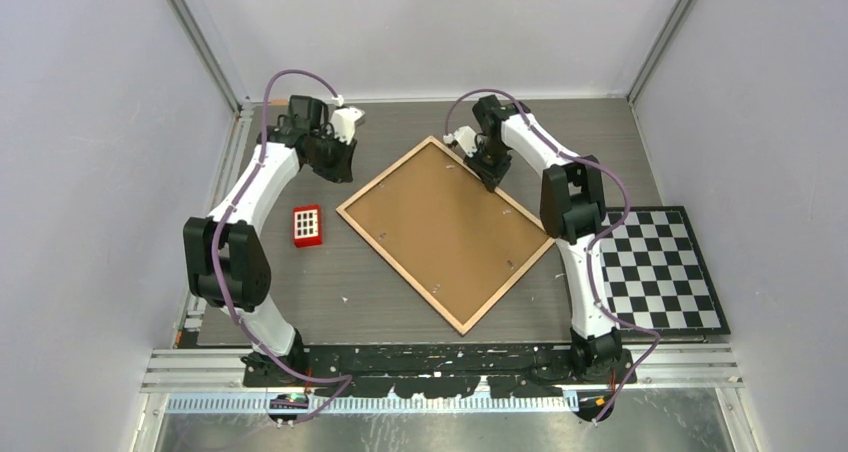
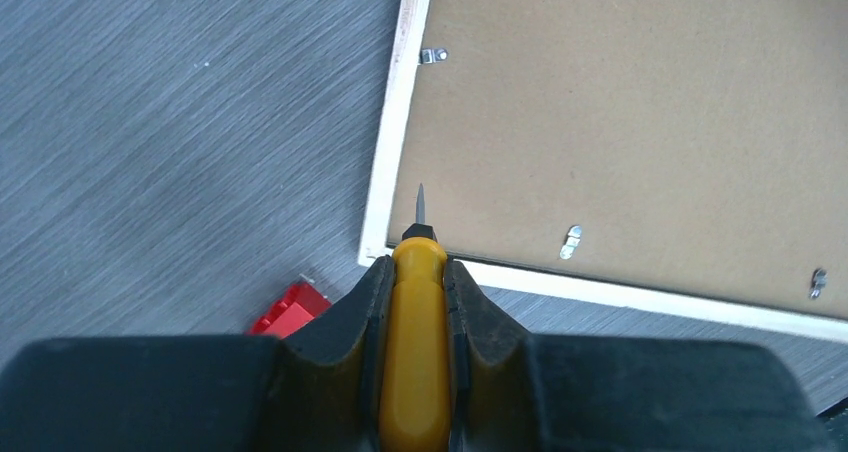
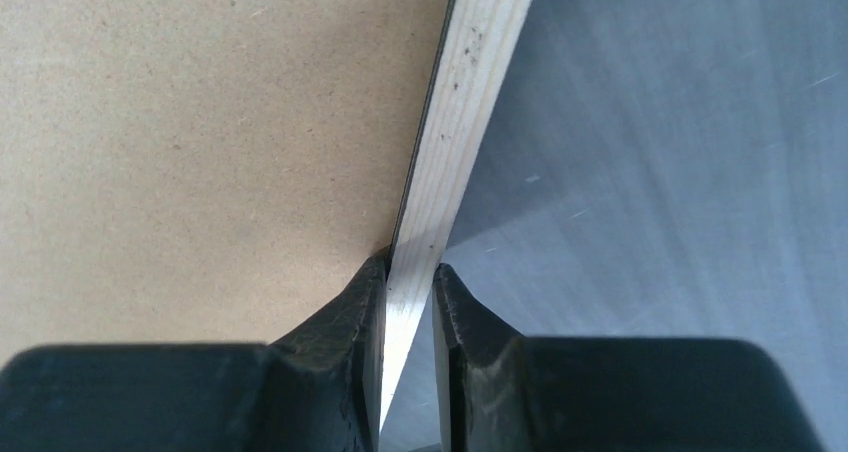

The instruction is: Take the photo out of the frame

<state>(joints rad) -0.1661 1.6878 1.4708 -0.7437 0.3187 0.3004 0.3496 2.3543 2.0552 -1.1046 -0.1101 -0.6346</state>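
While right claw clamps the light-wood rectangular frame, left claw clenches a yellow-handled pick; ahead, silver clips retain the brown backing board.

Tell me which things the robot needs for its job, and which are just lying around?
For the job: the frame, gripped at its edge by the right pincer; the yellow-handled tool in the left pincer.
Just lying about: the red block; the checkerboard.

You have plain pale walls on 3 sides. Your tabletop is dark grey wood-grain, evenly lit, with a metal rail along its near edge.
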